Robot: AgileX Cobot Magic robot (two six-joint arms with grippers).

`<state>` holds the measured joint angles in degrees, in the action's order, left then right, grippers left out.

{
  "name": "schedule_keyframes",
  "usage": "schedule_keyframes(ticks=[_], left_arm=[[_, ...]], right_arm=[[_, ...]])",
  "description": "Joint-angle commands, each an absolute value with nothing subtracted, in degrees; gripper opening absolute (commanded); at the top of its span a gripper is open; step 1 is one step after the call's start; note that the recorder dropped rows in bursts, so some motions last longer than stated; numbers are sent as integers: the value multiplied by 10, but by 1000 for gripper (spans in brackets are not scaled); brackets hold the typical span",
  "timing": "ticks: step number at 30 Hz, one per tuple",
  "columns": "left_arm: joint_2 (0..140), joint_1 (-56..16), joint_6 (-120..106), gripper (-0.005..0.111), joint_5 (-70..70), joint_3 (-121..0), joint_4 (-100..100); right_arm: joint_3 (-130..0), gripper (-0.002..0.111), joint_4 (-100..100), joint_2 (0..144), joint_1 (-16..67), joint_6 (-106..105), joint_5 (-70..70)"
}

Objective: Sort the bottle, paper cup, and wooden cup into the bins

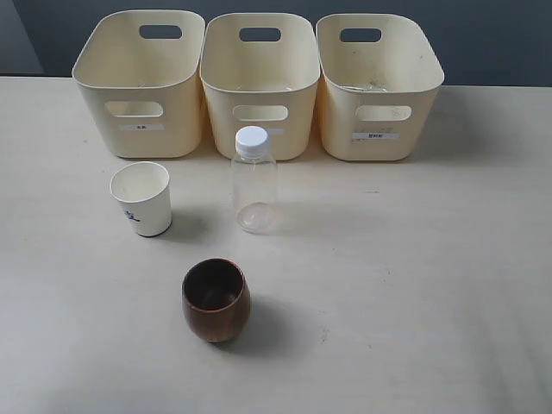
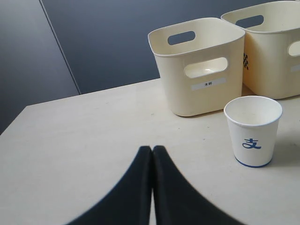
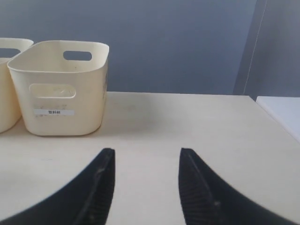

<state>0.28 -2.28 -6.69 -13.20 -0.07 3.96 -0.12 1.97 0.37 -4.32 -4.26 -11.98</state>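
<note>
Three cream bins stand in a row at the back: left bin (image 1: 140, 82), middle bin (image 1: 259, 82), right bin (image 1: 378, 82). The clear bottle (image 1: 254, 181) with a white cap stands upright in front of the middle bin. The white paper cup (image 1: 141, 199) stands left of it, also seen as paper cup (image 2: 253, 131). The dark wooden cup (image 1: 216, 299) sits nearer the front. Neither arm shows in the exterior view. My left gripper (image 2: 153, 149) is shut and empty, over bare table short of the paper cup. My right gripper (image 3: 147, 152) is open and empty, facing bare table to the right of the right bin (image 3: 60, 86).
The pale table (image 1: 414, 285) stretches wide around the objects. The dark wall stands behind the bins. The left wrist view shows the left bin (image 2: 199, 65) and part of a second bin (image 2: 276, 47). A white surface (image 3: 283, 110) lies beyond the table's edge in the right wrist view.
</note>
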Motion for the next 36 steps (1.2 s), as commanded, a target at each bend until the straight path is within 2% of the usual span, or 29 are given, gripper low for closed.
schedule_keyframes(ticks=[1, 17, 23, 24, 28, 36], left_arm=[[0, -25, -66, 0, -130, 0, 40], [0, -25, -66, 0, -130, 0, 40], [0, -25, -66, 0, -130, 0, 40], [0, -25, -66, 0, -130, 0, 40], [0, -25, -66, 0, -128, 0, 40], [0, -25, -66, 0, -128, 0, 40]], right_arm=[[0, 43, 16, 0, -46, -47, -95], [0, 43, 16, 0, -46, -47, 11], [0, 43, 22, 0, -46, -36, 103], [0, 43, 30, 0, -46, -20, 110], [0, 43, 188, 0, -46, 287, 93], [0, 43, 195, 0, -46, 288, 30]])
